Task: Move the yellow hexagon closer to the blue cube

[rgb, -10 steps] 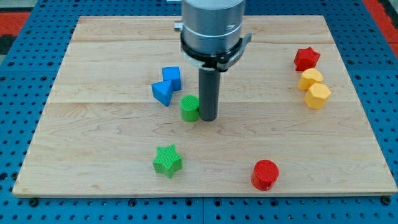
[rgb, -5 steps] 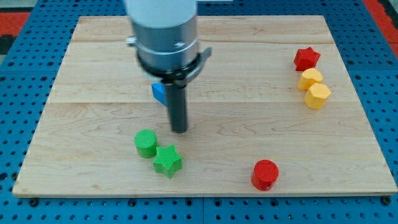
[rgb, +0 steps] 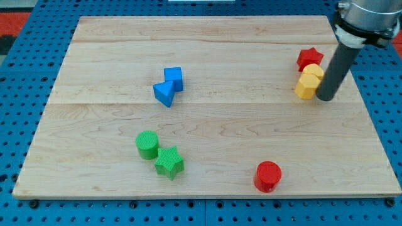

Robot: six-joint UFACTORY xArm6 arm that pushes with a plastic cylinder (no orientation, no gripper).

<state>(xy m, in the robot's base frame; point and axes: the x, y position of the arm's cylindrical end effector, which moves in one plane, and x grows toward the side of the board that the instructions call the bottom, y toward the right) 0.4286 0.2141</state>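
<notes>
Now my tip (rgb: 326, 98) touches the yellow hexagon's (rgb: 306, 86) right side — blue cube (rgb: 173, 77) well apart, leftward.

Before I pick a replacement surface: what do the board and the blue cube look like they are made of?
The board looks like pale wood, joined planks with visible grain and seams, matte finish. The blue cube looks like plastic, possibly 3D-printed: flat saturated colour, matte faces; layer lines are too small to confirm. My tip rests beside the yellow blocks, far from the cube.
</notes>
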